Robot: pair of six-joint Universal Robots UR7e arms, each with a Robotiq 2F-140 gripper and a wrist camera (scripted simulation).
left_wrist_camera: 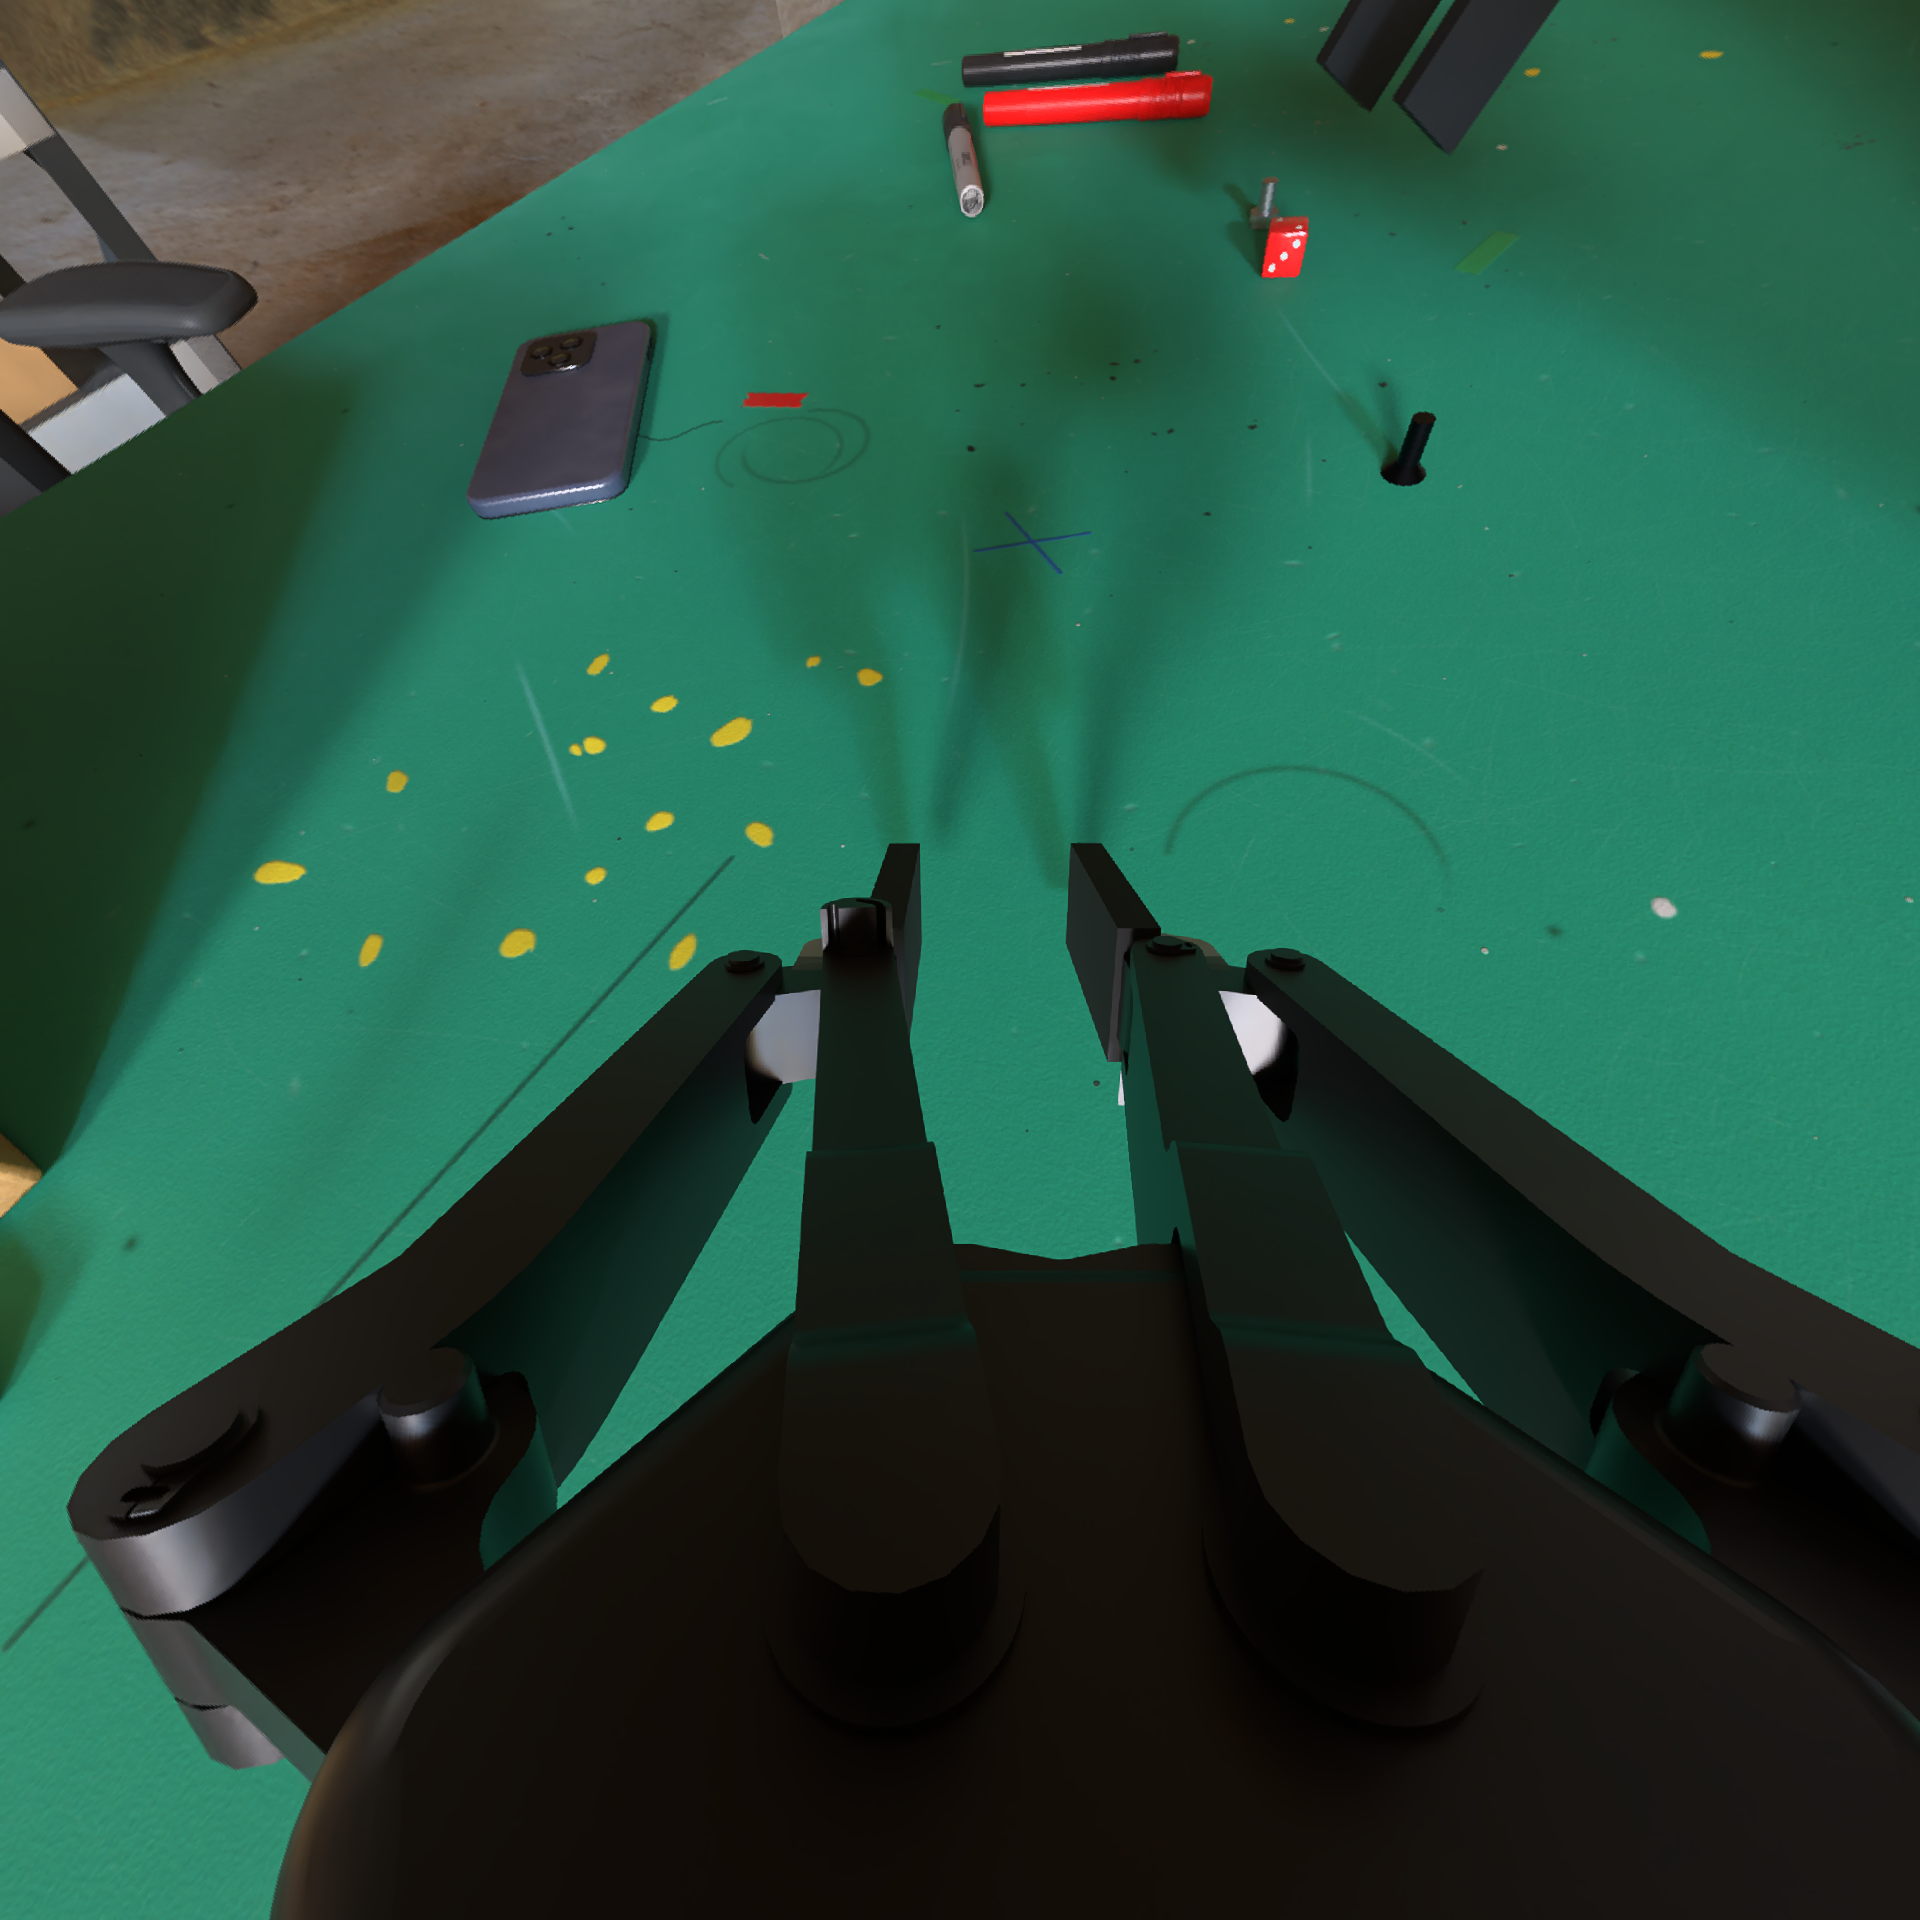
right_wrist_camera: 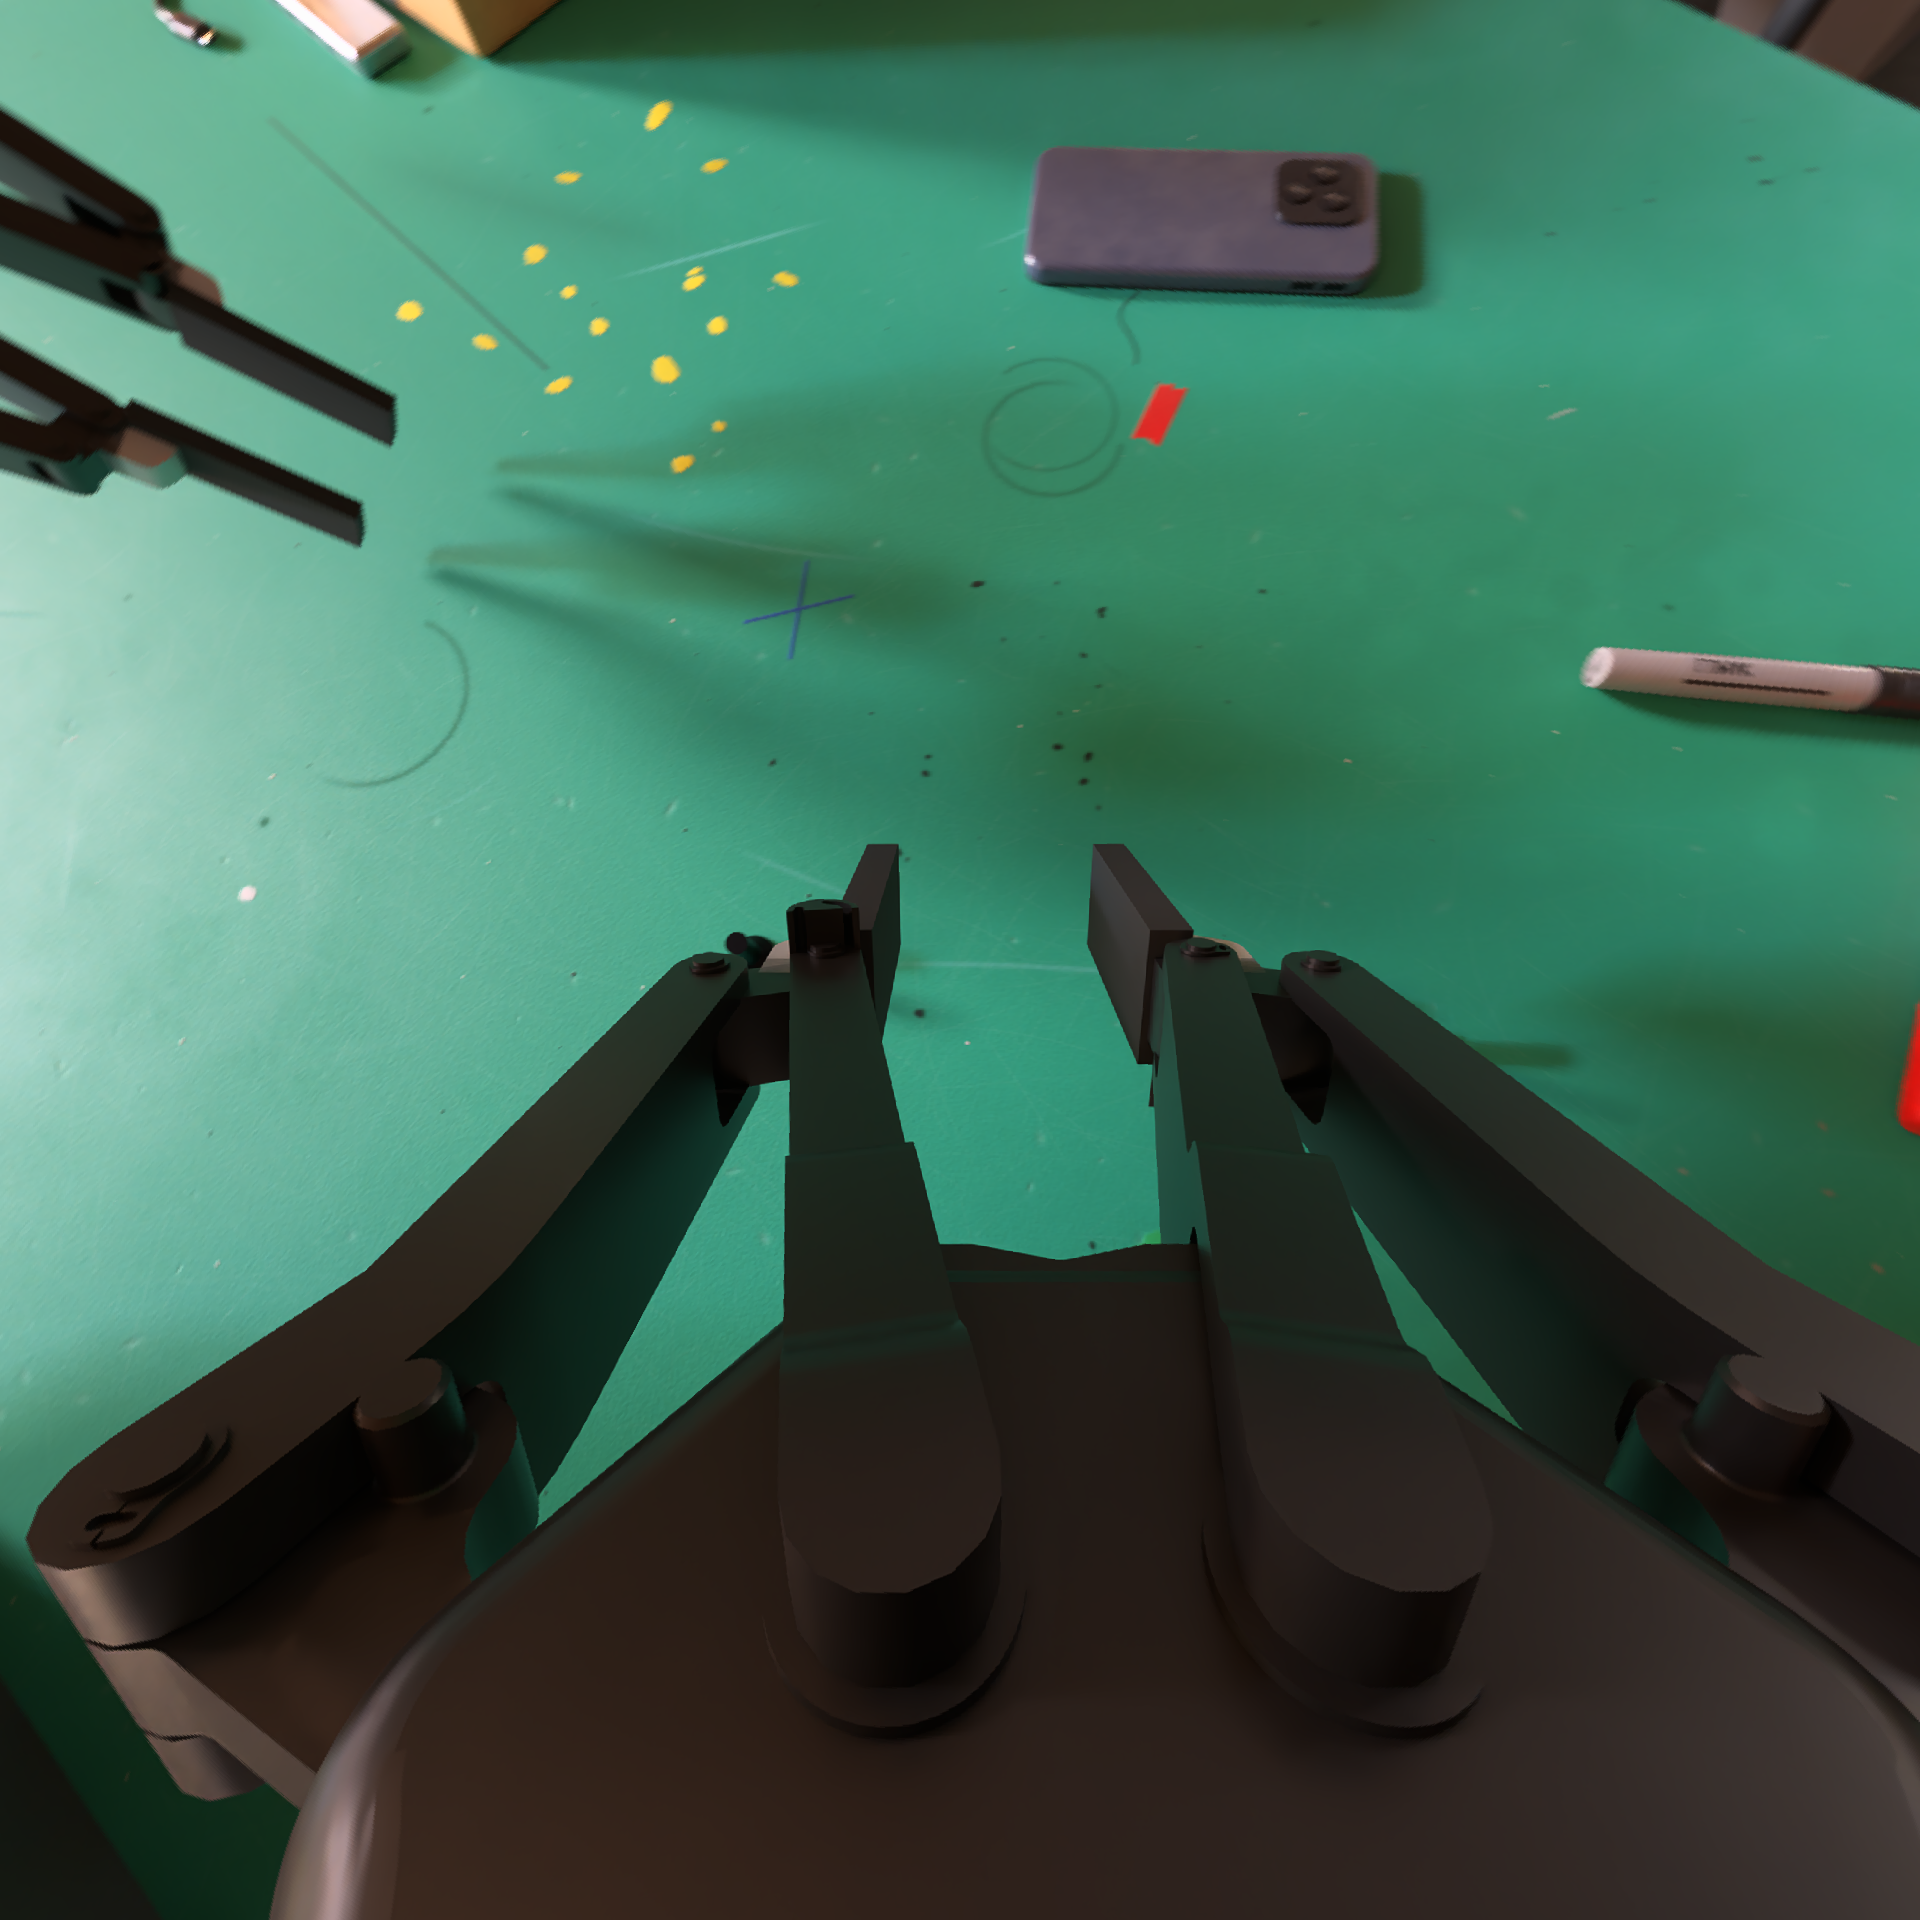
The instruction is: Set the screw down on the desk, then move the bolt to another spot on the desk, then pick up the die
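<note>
In the left wrist view a red die [left_wrist_camera: 1285,247] with white pips sits on the green desk [left_wrist_camera: 1558,675] at the far right. A small silver bolt [left_wrist_camera: 1265,203] lies just behind it, touching or nearly touching. A black screw [left_wrist_camera: 1411,449] stands upright on the desk, nearer and to the right. My left gripper [left_wrist_camera: 994,862] is open and empty above the desk, well short of all three. My right gripper [right_wrist_camera: 994,862] is open and empty. Its fingers [left_wrist_camera: 1434,52] show at the top right of the left wrist view. The die and bolt are not in the right wrist view.
A grey-blue phone [left_wrist_camera: 566,416] lies face down at the left; it also shows in the right wrist view [right_wrist_camera: 1205,218]. A black marker [left_wrist_camera: 1070,59], a red marker [left_wrist_camera: 1096,101] and a grey marker [left_wrist_camera: 963,161] lie at the far end. The left gripper's fingers [right_wrist_camera: 270,416] reach in at the upper left.
</note>
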